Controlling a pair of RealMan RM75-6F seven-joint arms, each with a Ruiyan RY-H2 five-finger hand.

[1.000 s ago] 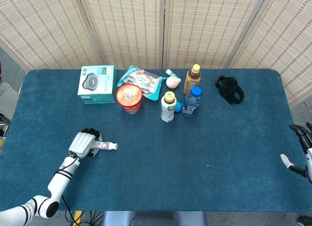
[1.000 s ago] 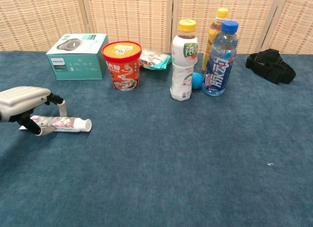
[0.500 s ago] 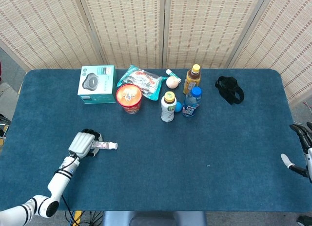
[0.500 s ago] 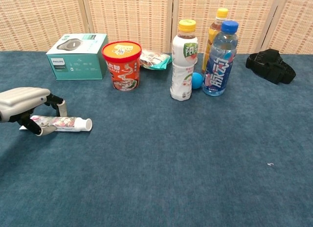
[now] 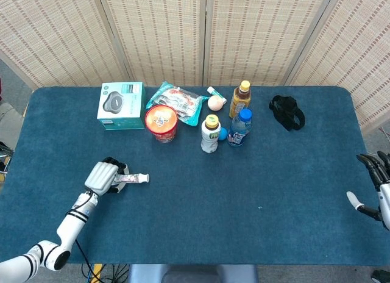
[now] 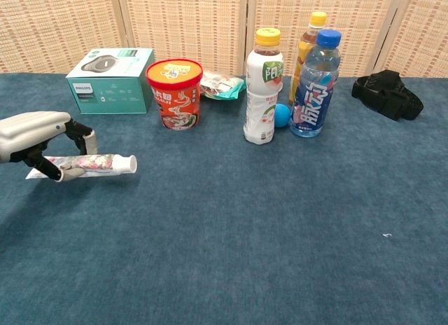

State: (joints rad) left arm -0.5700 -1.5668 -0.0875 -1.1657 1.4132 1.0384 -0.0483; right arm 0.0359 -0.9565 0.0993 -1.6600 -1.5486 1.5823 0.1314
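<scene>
My left hand (image 5: pixel 104 176) (image 6: pixel 35 132) grips a small white tube (image 5: pixel 133 179) (image 6: pixel 91 164) with a pink print near the table's front left, and holds it just above the blue cloth, cap pointing right. My right hand (image 5: pixel 376 186) shows only at the right edge of the head view, fingers spread, holding nothing, past the table's edge. The chest view does not show it.
Along the back stand a teal box (image 5: pixel 120 105), a red cup (image 5: pixel 161 122), a snack packet (image 5: pixel 177 101), a white bottle (image 5: pixel 210 133), a blue bottle (image 5: pixel 239 127), an amber bottle (image 5: pixel 240 98), a blue ball (image 6: pixel 281 115) and a black strap (image 5: pixel 286 111).
My left hand has lifted the tube off the cloth and carried it slightly back and right. The right hand has moved a little at the table's edge.
</scene>
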